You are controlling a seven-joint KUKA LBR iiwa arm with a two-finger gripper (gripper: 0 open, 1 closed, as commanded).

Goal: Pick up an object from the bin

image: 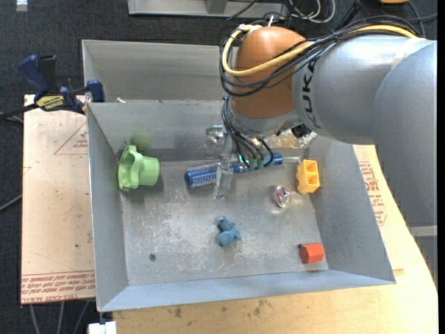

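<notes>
Cannot tell whether the fingers are sitting wide or narrow. They are hanging at the middle of the blue ribbed roller, which is lying mid-bin. Roller is looking light, stiff and apt to roll, so pinching across its middle seems best. Wrist is pointing down and the arm is reaching over the bin from the right.

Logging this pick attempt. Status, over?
Gripper down low, right beside the blue ridged cylinder. Grasp not confirmed. Green cup to its left and yellow block to its right, both well apart.
</notes>
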